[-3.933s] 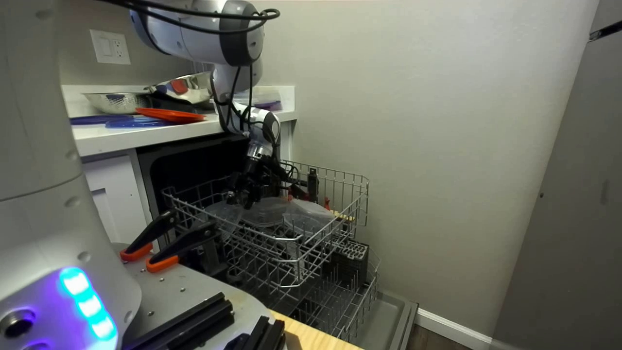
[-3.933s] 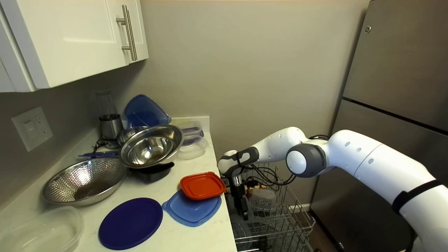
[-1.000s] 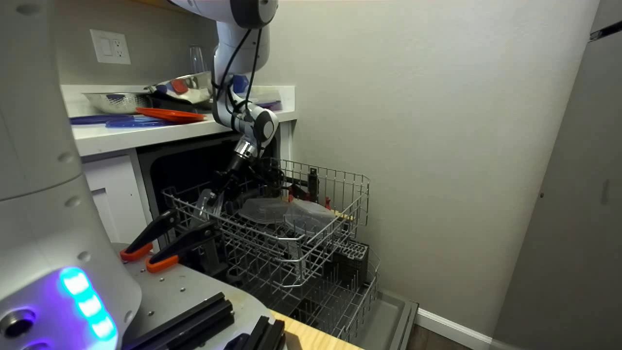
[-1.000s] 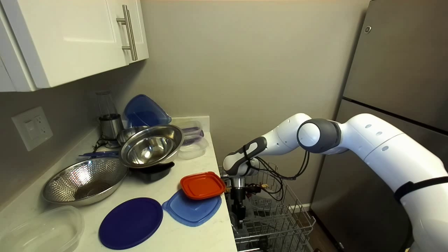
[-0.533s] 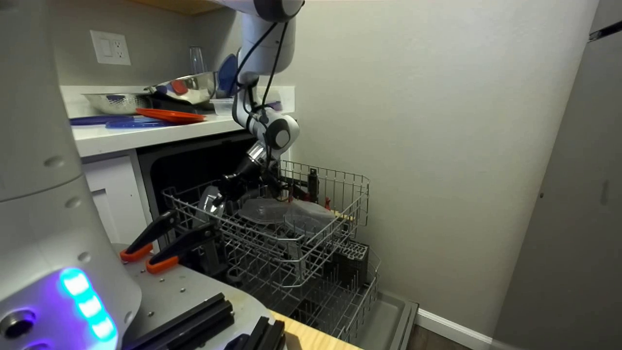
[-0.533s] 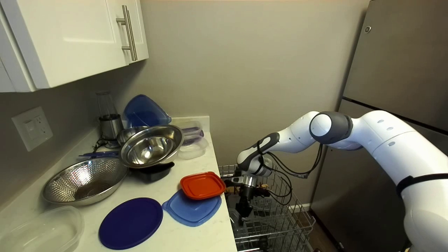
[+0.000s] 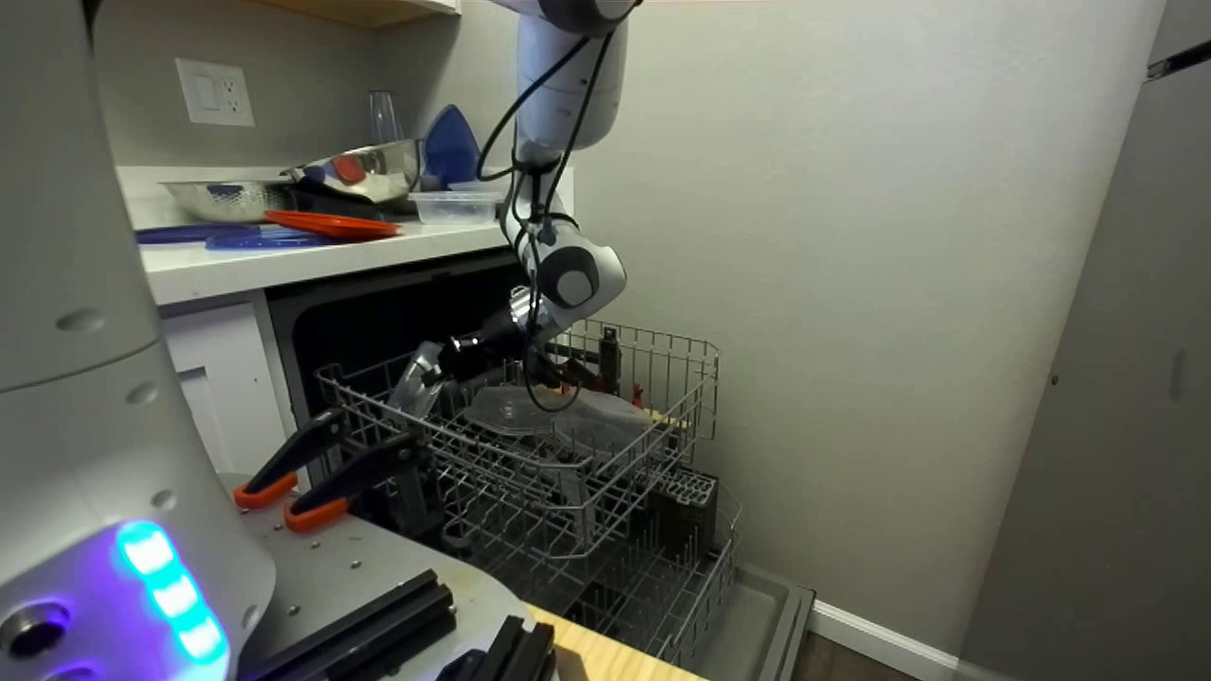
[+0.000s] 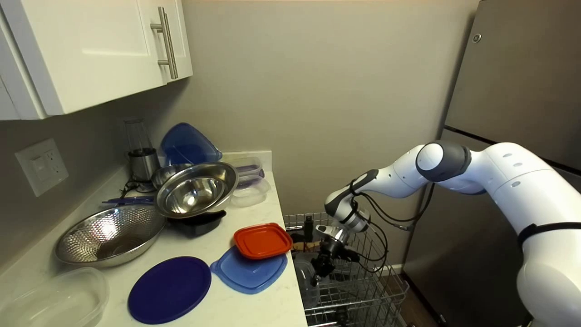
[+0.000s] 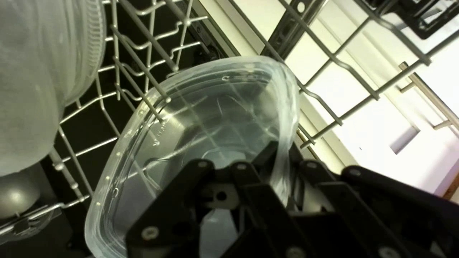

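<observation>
My gripper (image 9: 281, 152) is shut on the rim of a clear plastic container (image 9: 200, 114), one finger inside the wall and one outside. The container stands tilted at the counter side of the dishwasher's upper rack (image 7: 579, 508), its hollow facing the wrist camera. Wires show through its base, and the black linkages hide its lower corner. In both exterior views, the gripper (image 7: 433, 375) reaches down at a slant to that container (image 7: 412, 386). Two cloudy containers (image 7: 514, 410) lie beside it in the rack; a cloudy one (image 9: 32, 82) fills the wrist view's left edge.
The counter (image 8: 247, 309) edge runs close beside the rack and holds a red lid (image 8: 263, 240), blue lids (image 8: 169, 290), metal bowls (image 8: 197, 188) and a colander (image 8: 111, 234). Below sits the lower rack (image 7: 653, 586). Orange-tipped clamps (image 7: 317, 513) stand near the robot base.
The jaws have closed on the container's rim. The wrist has swung away from the counter and tilted, and the container has come up to a steeper lean.
</observation>
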